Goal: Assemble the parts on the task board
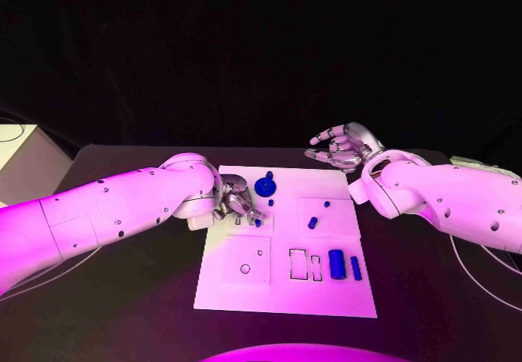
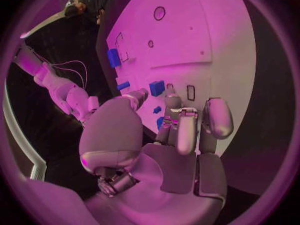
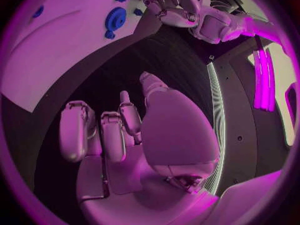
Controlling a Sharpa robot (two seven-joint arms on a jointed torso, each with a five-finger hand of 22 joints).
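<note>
The white task board (image 1: 285, 290) lies in the middle of the table. My left hand (image 1: 237, 204) hangs over the board's far left part, fingers bent down at small blue parts (image 1: 259, 221). In the left wrist view a small blue part (image 2: 157, 109) sits between the thumb and a finger (image 2: 172, 105); I cannot tell whether it is held. A round blue part (image 1: 266, 186) stands just beyond that hand. My right hand (image 1: 340, 148) hovers past the board's far right corner, fingers apart and empty. A blue cylinder (image 1: 337, 264) and a thin blue bar (image 1: 356, 268) lie near the board's right edge.
Two more small blue parts (image 1: 313, 222) lie mid-board. Outlined slots (image 1: 298, 264) and a round hole (image 1: 245, 268) mark the board's near half. The right wrist view shows the round blue part (image 3: 115, 20) and my left hand (image 3: 178, 7). Black table surrounds the board.
</note>
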